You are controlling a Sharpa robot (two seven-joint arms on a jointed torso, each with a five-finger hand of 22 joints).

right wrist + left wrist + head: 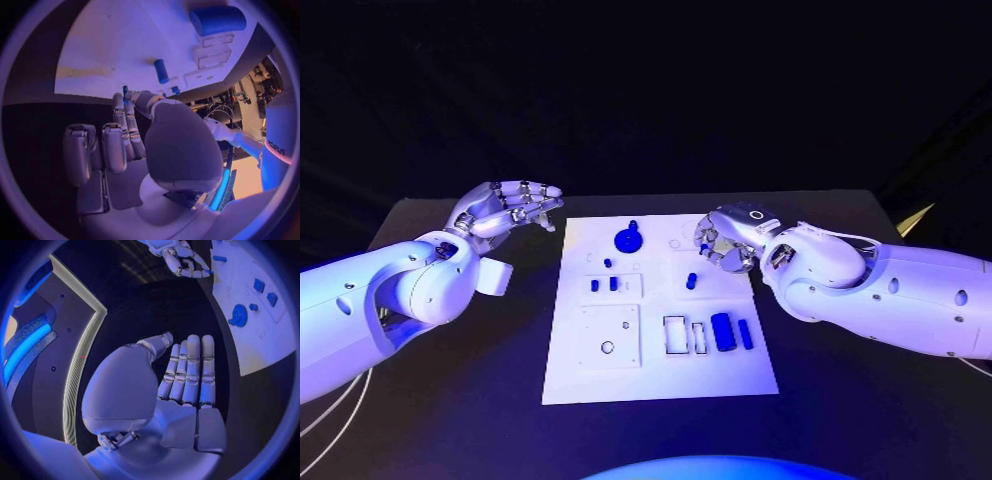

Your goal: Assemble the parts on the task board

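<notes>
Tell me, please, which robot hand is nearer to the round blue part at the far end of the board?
Right. The right robot hand hovers over the board's far right corner, close beside the round blue part; the left robot hand is off the board's left edge.

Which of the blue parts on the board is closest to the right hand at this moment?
The small blue peg standing just below the right hand, near the task board's right edge. The round blue disc and the larger blue block lie farther off.

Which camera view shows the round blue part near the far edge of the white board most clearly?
The head view: the round blue part sits unobstructed on the task board, seen from above. The left wrist view shows it small and bent near the rim. In the right wrist view I cannot identify it.
</notes>
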